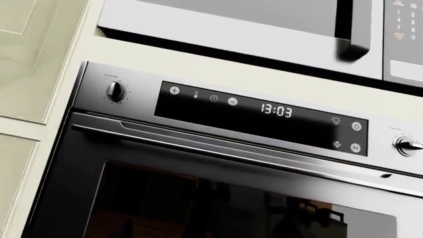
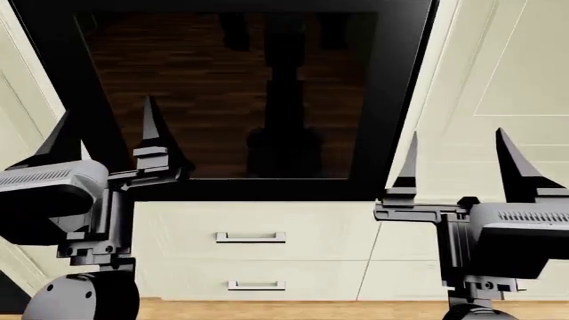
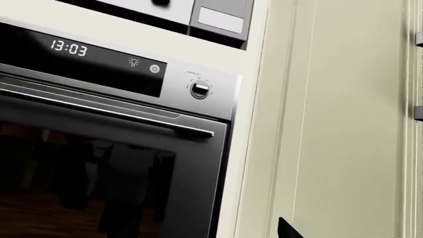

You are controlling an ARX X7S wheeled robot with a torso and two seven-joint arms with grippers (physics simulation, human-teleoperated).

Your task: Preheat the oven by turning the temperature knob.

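Both grippers sit nearest you: left gripper (image 2: pixel 105 137) and right gripper (image 2: pixel 456 163), fingers spread, pinching nothing, low before the oven (image 2: pixel 240 93) door. Knobs are above them on its panel: left knob (image 1: pixel 116 91), right knob (image 3: pixel 199 89). Display reads 13:03; knob labels unreadable, so temperature knob unconfirmed.

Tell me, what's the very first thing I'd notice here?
Probably the big black oven, its shiny glass door filling the middle of the head view. Both grippers, left and right, are raised in front of it with pointed black fingers spread apart. On the oven's silver control panel, a clock display glows 13:03 between two knobs.
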